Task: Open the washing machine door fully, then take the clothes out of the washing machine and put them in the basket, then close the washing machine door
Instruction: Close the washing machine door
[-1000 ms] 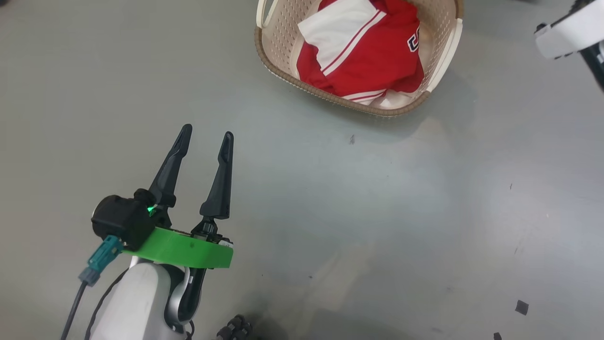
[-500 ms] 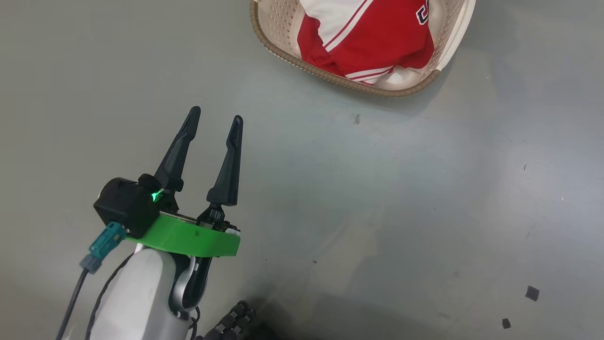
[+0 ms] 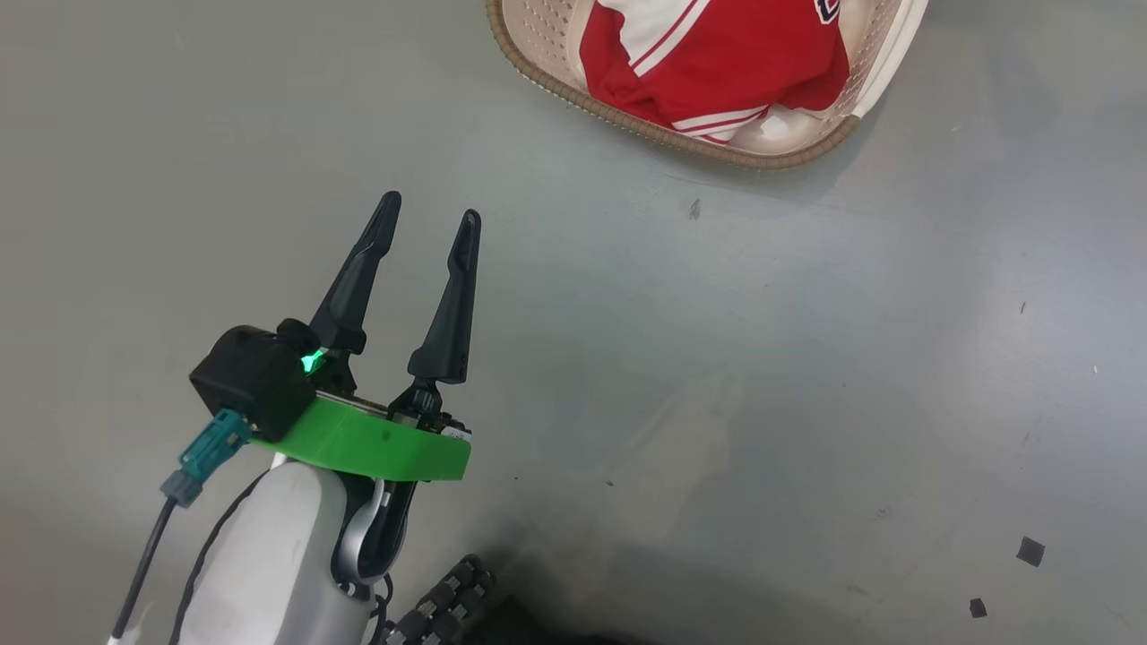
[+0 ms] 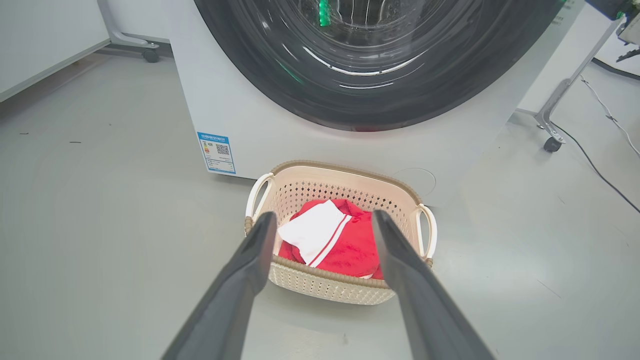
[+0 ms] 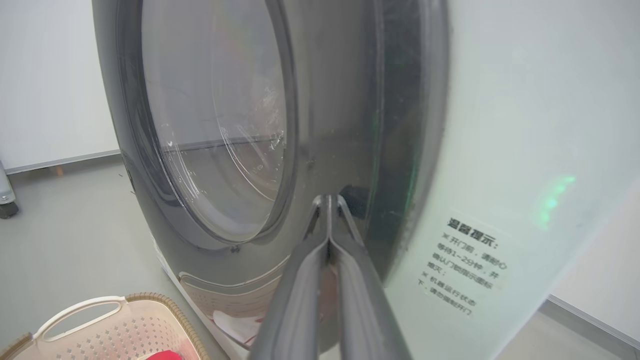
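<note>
Filling the basket point(image 4: 325, 291), the clothes point(image 4: 350, 245) lie beyond the parted left jaws.

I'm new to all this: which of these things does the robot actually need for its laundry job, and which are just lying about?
Part of the job: washing machine, washing machine door, clothes, basket, left end effector, right end effector.

Just lying about: black scraps on the floor, wheeled stand beside the machine.

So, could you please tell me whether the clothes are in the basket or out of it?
In it: the red and white clothes lie inside the basket, below its brown rim.
</note>
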Tool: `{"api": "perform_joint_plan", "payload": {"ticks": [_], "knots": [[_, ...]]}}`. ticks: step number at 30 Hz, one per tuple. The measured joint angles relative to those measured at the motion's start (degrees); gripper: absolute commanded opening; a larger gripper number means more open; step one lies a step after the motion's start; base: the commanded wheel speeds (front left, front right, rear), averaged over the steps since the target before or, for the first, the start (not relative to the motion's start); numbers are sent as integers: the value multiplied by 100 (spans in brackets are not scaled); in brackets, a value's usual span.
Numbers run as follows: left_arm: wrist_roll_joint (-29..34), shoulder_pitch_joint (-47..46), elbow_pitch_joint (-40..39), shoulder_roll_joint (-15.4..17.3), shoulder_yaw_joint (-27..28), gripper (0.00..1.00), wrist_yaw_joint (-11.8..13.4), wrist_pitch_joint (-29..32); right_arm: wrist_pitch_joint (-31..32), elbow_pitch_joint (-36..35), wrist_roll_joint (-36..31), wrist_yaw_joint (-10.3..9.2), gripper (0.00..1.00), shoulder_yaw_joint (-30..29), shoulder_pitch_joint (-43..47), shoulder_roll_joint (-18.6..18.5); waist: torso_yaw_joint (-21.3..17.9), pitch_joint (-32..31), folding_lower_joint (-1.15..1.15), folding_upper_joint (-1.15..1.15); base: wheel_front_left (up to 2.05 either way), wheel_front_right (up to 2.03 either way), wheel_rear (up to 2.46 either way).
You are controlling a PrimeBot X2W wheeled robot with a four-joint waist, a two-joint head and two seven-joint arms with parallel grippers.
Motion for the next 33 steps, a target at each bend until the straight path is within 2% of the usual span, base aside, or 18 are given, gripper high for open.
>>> {"api": "perform_joint_plan", "payload": {"ticks": [10,17,23,28,33], "knots": [[-58,-71,46,-3,-14,100,0,0,35,321,-22,51,0,143,-280,86,52,40,0,0,0,0,0],[-56,-142,156,-7,-11,100,0,0,-264,724,-23,51,0,183,-204,141,36,-109,0,0,0,0,0],[29,-165,323,-9,-24,100,0,0,-563,1069,-18,-1,0,330,453,147,-4,-382,0,0,0,0,0],[235,-163,506,-10,1,100,0,0,-671,1224,-24,-1,0,624,990,383,-96,-696,-1,0,0,0,0],[435,-160,660,-10,11,100,-1,0,-771,1257,58,-1,0,677,1325,712,-258,-1041,-1,0,0,0,0]]}}
